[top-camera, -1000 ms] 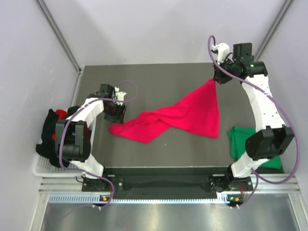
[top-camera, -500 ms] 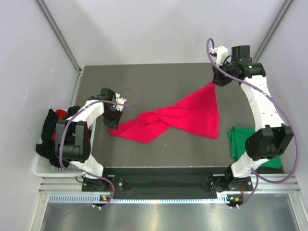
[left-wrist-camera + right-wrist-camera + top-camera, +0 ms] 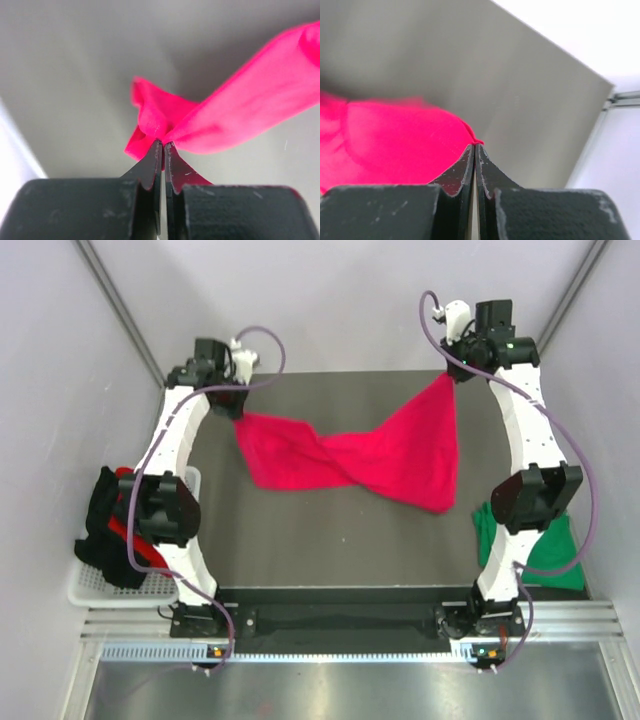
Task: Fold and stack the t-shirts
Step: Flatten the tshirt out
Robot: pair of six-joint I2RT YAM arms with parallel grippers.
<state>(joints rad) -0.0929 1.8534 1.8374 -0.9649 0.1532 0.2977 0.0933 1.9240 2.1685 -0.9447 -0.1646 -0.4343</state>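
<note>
The dark grey table top [image 3: 330, 540] lies below both arms, which reach to its far edge. Strung between them is the bright crimson-pink cloth t-shirt [image 3: 400, 455], its long axis running from one gripper across to the other, with a twist near the middle and the lower part draping down onto the table. A folded dark green cloth t-shirt [image 3: 555, 558] lies well back of the right gripper [image 3: 455, 372], near that arm's base; a heap of black and red cloth t-shirts [image 3: 100, 520] sits back of the left gripper [image 3: 228, 405]. Each gripper is pinched tight on one corner of the pink cloth. Both are equally near it; the next move looks like the left one letting go to grip again
</note>
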